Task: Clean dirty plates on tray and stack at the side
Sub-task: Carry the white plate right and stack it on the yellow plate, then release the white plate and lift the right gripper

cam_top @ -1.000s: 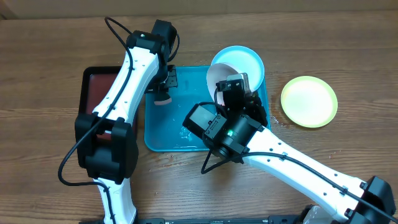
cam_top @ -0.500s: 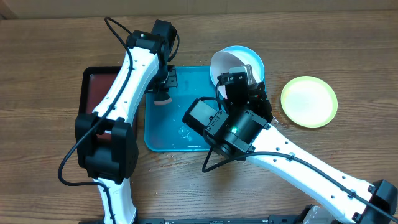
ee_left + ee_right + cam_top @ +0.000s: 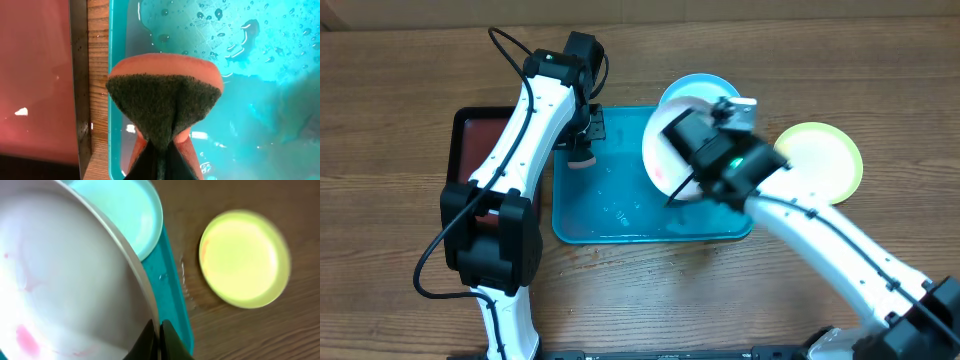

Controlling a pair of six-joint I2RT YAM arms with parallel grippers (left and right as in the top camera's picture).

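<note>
Pinching the rim of the white plate, the right claw has its jaws pressed together on the plate's edge at the bottom of the right wrist view. The plate is tilted up off the tray, and its pale face carries a pink-red smear at the lower left and fainter streaks above it. From overhead the plate hangs over the right half of the turquoise tray, its face turned toward the left of the frame.

At the tray's upper left, the left claw is shut on a sponge. The sponge is orange with a dark green scouring face and is squeezed to a narrow waist where the jaws grip it. It sits just over the tray's left edge. The tray floor is wet, with drops and thin puddles scattered over it.

Left of the tray, past a narrow strip of wooden tabletop, stands a black tray with a dark red inside, partly covered by the left arm.

Farther up, the light blue plate lies across the tray's upper right corner, part of it reaching past the far rim. The white plate and the right arm hide its lower edge.

To the right, the yellow-green plate lies flat on the tabletop, apart from the tray, its left edge under the right arm in the overhead view.
</note>
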